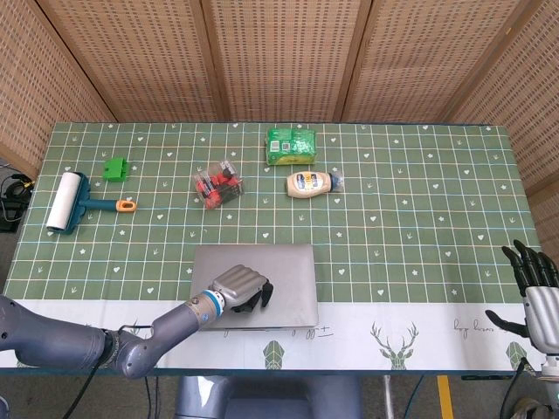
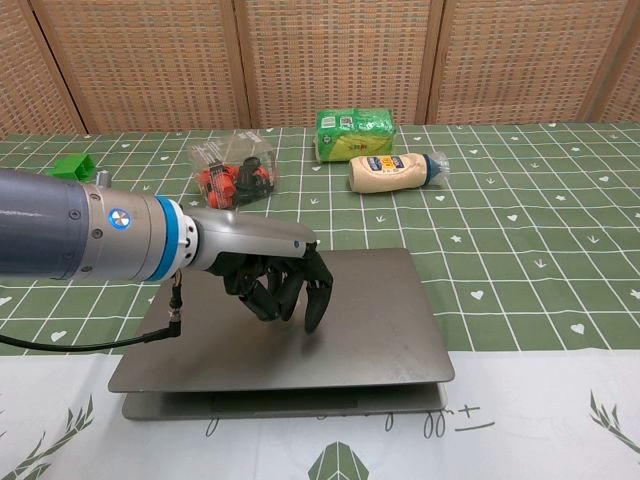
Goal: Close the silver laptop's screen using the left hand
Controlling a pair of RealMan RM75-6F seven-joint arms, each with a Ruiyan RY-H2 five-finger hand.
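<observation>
The silver laptop [image 1: 278,269] [image 2: 370,310] lies at the table's front edge, its lid nearly flat on the base with a thin gap showing at the front in the chest view. My left hand [image 1: 239,287] [image 2: 272,283] presses down on the lid's middle with its dark fingertips [image 2: 313,320], fingers curved downward and holding nothing. My right hand [image 1: 534,288] hangs off the table's right front corner, fingers spread and empty.
Behind the laptop sit a clear box of red parts [image 1: 218,184] [image 2: 232,173], a mayonnaise bottle [image 1: 312,183] [image 2: 392,171] and a green packet [image 1: 291,146] [image 2: 354,133]. A lint roller [image 1: 70,202] and a green block [image 1: 114,168] [image 2: 72,166] lie at the left.
</observation>
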